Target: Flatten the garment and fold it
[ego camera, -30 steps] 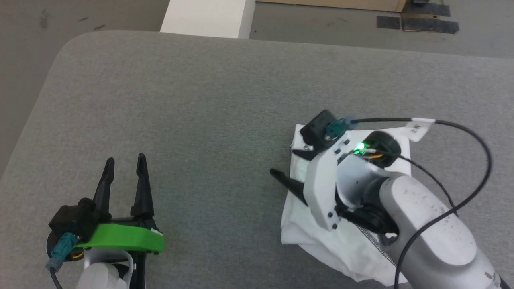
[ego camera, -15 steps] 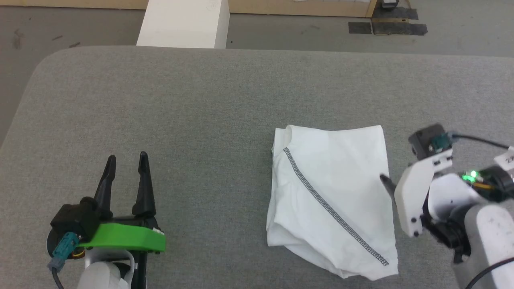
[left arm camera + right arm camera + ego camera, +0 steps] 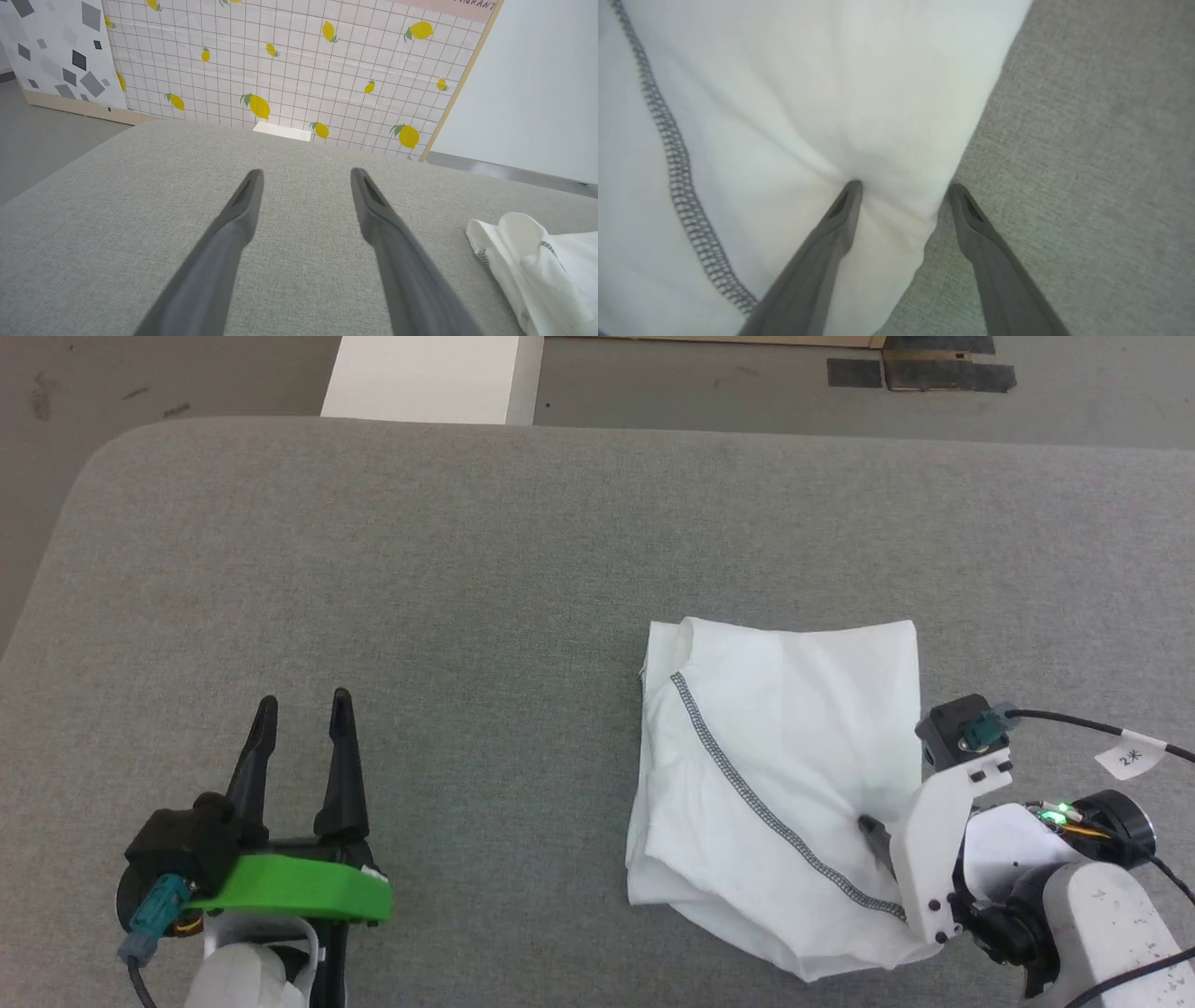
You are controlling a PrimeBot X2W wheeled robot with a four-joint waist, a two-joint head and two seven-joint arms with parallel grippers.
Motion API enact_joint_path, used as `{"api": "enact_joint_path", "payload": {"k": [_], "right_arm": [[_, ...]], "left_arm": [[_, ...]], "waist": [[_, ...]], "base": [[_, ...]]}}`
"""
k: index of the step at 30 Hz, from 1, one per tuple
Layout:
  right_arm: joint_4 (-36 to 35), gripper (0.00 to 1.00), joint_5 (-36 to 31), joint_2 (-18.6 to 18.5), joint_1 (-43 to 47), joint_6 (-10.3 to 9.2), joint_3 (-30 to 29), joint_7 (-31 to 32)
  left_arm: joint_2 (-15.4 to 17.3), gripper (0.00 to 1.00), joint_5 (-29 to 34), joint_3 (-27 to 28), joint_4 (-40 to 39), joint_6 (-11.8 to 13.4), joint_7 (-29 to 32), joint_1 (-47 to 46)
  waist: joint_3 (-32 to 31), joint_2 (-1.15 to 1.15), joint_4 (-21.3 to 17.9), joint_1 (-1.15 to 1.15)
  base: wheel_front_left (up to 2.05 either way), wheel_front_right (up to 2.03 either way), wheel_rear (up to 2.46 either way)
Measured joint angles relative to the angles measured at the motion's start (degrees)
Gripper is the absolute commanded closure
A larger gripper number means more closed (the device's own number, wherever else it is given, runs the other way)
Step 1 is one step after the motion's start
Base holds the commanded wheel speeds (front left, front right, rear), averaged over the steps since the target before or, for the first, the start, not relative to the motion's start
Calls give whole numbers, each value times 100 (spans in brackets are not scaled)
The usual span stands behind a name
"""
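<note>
You are looking at the large white cotton shirt with dark grey stitched seams [image 3: 780,784], which is lying as a compact folded bundle on the grey fabric-covered table [image 3: 467,569], right of centre. Your right gripper [image 3: 903,189] is straddling the bundle's right edge with its jaws spread wide and nothing gripped. One dark finger [image 3: 840,210] is dimpling the cloth, and the other is standing over bare table just beside the edge. Your left gripper [image 3: 303,705] is hovering wide open and empty, well apart from the shirt.

If you are closing here, you are probably risking a pinch on the top layer alone, so lifting would peel the fold open. Sliding the pressing finger sideways would likely be dragging the whole bundle and wrinkling it, since nothing is anchoring the far side.
</note>
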Motion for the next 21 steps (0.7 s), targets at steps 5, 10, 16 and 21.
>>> {"api": "enact_joint_path", "payload": {"k": [5,10,16,21], "right_arm": [[-16,100,236,-240,-91,3,264,-87],[-136,100,502,-971,-406,2,867,21],[-110,100,789,-1769,-1279,2,1878,57],[338,100,900,-2030,-2054,2,2444,-205]], "left_arm": [[8,0,2,56,-24,13,0,3],[80,0,5,186,-108,60,-2,12],[168,0,-3,378,-282,167,-4,14],[275,0,-1,489,-509,274,16,11]], "waist": [[14,0,-98,0],[18,0,-409,0],[70,0,-1094,0],[164,0,-1758,0]], "base": [[0,0,0],[0,0,0],[0,0,0],[0,0,0]]}}
